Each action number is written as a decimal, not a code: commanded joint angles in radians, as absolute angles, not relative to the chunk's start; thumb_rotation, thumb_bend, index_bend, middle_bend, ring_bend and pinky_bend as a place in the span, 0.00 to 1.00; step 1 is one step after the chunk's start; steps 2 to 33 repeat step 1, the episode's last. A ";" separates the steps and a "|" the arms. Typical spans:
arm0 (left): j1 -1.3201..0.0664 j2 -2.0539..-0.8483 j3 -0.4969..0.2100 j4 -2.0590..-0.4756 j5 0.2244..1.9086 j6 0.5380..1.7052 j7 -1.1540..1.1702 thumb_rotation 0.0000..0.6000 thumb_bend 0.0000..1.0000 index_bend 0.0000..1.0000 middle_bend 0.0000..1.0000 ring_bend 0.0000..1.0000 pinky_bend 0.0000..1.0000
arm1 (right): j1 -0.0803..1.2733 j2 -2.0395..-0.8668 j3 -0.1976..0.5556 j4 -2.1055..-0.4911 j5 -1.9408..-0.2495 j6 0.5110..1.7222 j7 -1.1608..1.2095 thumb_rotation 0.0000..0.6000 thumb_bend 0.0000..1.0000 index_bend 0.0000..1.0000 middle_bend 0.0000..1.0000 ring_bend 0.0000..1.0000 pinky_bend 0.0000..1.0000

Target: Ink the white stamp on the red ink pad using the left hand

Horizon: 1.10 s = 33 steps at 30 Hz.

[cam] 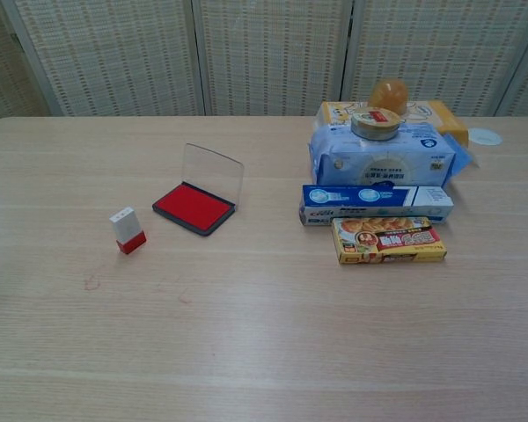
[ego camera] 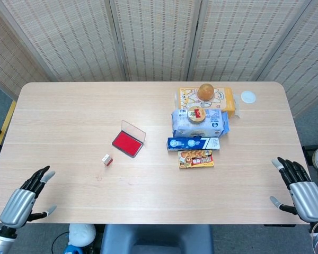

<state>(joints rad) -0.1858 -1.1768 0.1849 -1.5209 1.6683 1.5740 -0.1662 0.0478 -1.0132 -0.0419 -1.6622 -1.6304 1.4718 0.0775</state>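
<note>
The white stamp point(ego camera: 106, 159) stands on the bench point(ego camera: 69, 116), well away from the left hand point(ego camera: 22, 201) and forward of it, just beside the one red ink pad point(ego camera: 128, 142) with its lid up. It looks small, light and hard, so pinch its white top sides. There is one stamp, and both the left and the right hand point(ego camera: 301, 190) are spread wide, holding nothing.

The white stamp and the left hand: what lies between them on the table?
Only bare table shows between the white stamp and the left hand, in the head view.
</note>
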 commanded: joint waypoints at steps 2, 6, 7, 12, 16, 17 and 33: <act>-0.185 -1.171 0.178 -1.528 1.689 1.552 -0.157 1.00 0.25 0.00 0.00 0.00 0.23 | 0.048 -1.015 -0.044 -1.662 -1.635 1.471 0.073 1.00 0.23 0.00 0.00 0.00 0.00; -0.185 -1.171 0.178 -1.528 1.689 1.552 -0.157 1.00 0.25 0.00 0.00 0.00 0.23 | 0.048 -1.015 -0.044 -1.662 -1.635 1.471 0.073 1.00 0.23 0.00 0.00 0.00 0.00; -0.185 -1.171 0.178 -1.528 1.689 1.552 -0.157 1.00 0.25 0.00 0.00 0.00 0.23 | 0.048 -1.015 -0.044 -1.662 -1.635 1.471 0.073 1.00 0.23 0.00 0.00 0.00 0.00; -0.185 -1.171 0.178 -1.528 1.689 1.552 -0.157 1.00 0.25 0.00 0.00 0.00 0.23 | 0.048 -1.015 -0.044 -1.662 -1.635 1.471 0.073 1.00 0.23 0.00 0.00 0.00 0.00; -0.185 -1.171 0.178 -1.528 1.689 1.552 -0.157 1.00 0.25 0.00 0.00 0.00 0.23 | 0.048 -1.015 -0.044 -1.662 -1.635 1.471 0.073 1.00 0.23 0.00 0.00 0.00 0.00; -0.185 -1.171 0.178 -1.528 1.689 1.552 -0.157 1.00 0.25 0.00 0.00 0.00 0.23 | 0.048 -1.015 -0.044 -1.662 -1.635 1.471 0.073 1.00 0.23 0.00 0.00 0.00 0.00; -0.185 -1.171 0.178 -1.528 1.689 1.552 -0.157 1.00 0.25 0.00 0.00 0.00 0.23 | 0.048 -1.015 -0.044 -1.662 -1.635 1.471 0.073 1.00 0.23 0.00 0.00 0.00 0.00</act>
